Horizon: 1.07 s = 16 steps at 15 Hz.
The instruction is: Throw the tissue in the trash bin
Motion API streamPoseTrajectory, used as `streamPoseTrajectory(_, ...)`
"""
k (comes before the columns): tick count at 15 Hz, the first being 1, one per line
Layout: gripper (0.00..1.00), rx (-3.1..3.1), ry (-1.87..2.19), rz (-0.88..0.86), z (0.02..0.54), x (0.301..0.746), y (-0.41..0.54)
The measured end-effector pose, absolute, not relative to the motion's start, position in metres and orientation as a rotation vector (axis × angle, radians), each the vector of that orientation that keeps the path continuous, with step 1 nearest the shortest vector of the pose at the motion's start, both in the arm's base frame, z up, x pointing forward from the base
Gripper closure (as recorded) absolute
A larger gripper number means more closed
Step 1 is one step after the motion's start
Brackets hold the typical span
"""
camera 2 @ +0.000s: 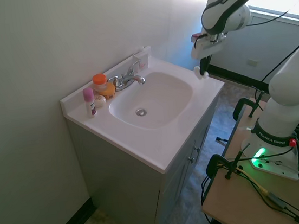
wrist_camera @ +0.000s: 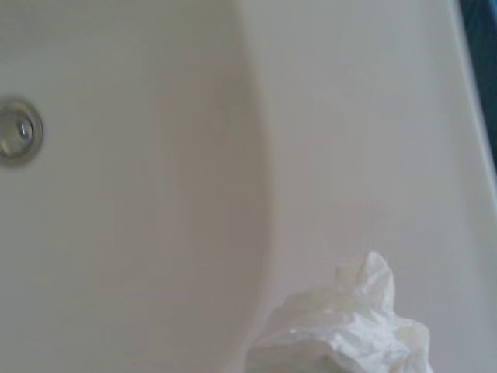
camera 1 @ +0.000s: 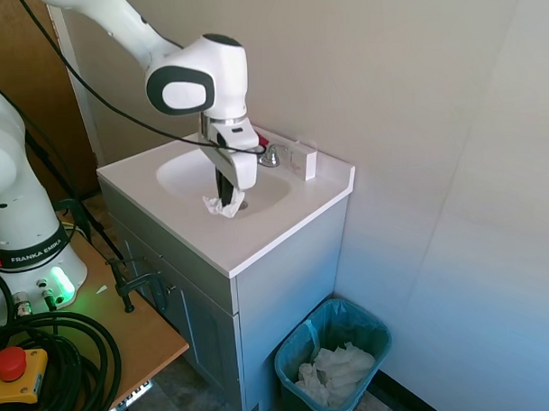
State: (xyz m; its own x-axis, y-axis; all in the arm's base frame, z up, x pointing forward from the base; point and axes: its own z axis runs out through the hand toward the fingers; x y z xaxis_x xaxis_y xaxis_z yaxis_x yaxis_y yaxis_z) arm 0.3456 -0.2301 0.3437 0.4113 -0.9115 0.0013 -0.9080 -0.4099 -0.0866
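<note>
The tissue [camera 1: 221,206] is a small crumpled white wad hanging in the air above the sink counter's front part, and my gripper [camera 1: 226,199] is shut on it. From the other side the gripper [camera 2: 204,73] hangs over the counter's right edge, with the tissue [camera 2: 197,73] showing beside the dark fingers. The wrist view has the tissue [wrist_camera: 348,332] close up over the white counter. The trash bin [camera 1: 376,330], lined with a teal bag, stands on the floor right of the cabinet, well below the gripper, with a heap of white paper inside.
The white vanity counter [camera 1: 284,221] holds a basin [camera 2: 150,98] with a faucet [camera 2: 129,79]. An orange-capped bottle [camera 2: 100,83] and a pink bottle [camera 2: 89,101] stand behind the basin. A small white box [camera 1: 309,164] sits by the wall. A wooden table [camera 1: 139,332] lies left of the cabinet.
</note>
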Motion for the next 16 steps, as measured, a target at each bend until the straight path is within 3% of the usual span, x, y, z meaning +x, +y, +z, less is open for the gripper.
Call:
streamPoseTrajectory(3,1.0,-2.396,1.817,-0.218,0.383,0.358,-0.289)
streamPoseTrajectory(5,1.0,-2.265,1.954,-0.28,0.375,0.368,-0.336)
streamPoseTrajectory(8,1.0,-2.093,2.166,-0.333,0.34,0.384,-0.403)
streamPoseTrajectory(13,1.0,-2.01,2.304,-0.249,0.244,0.435,-0.455)
streamPoseTrajectory(14,0.0,-2.023,2.311,-0.229,0.225,0.444,-0.46)
streamPoseTrajectory(16,0.0,-2.053,2.309,-0.184,0.198,0.456,-0.462)
